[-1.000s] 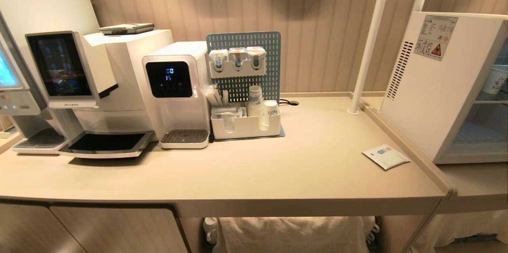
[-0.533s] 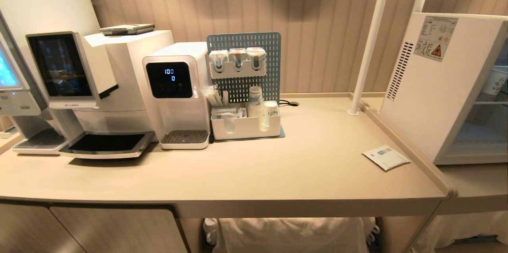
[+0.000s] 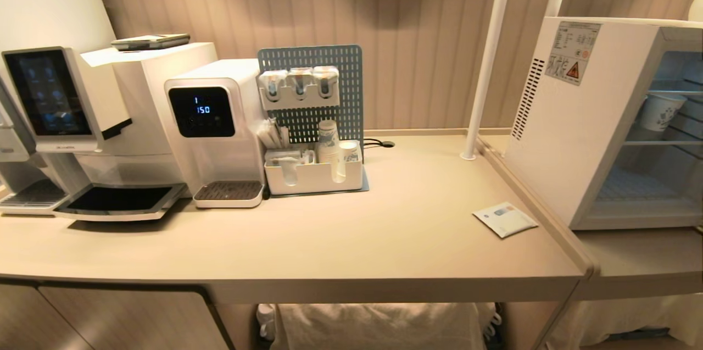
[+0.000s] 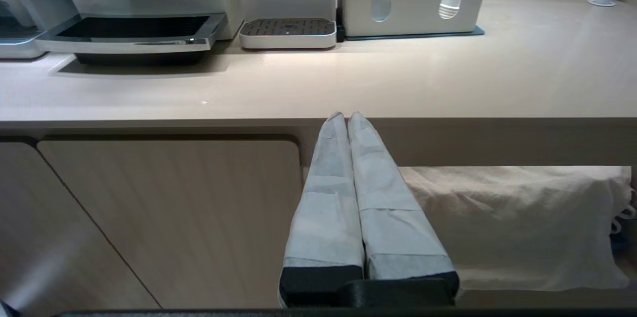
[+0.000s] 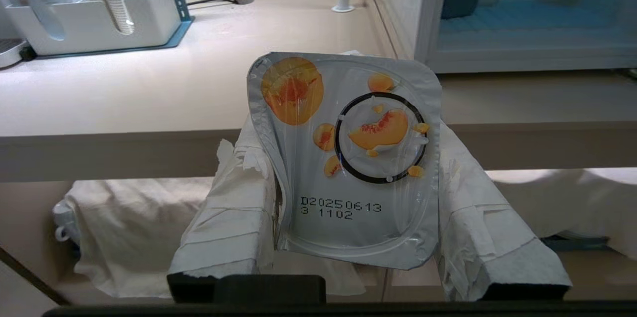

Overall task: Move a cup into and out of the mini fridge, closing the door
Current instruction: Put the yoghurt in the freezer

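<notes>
With the right gripper (image 5: pixel 348 167) clamped on the cup (image 5: pixel 348 158) below counter (image 3: pixel 329 240) level and the left gripper (image 4: pixel 347 120) shut empty, lifting toward the fridge (image 3: pixel 576 119) risks clipping the counter edge.

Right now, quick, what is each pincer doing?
Left pincer: shut, holding nothing, in front of the counter edge.
Right pincer: closed on the cup, gripping it from both sides, foil lid facing the camera.

left claw (image 4: pixel 347 117): white paper-taped fingers, black base | right claw (image 5: pixel 343 123): same wrapping, torn edges
</notes>
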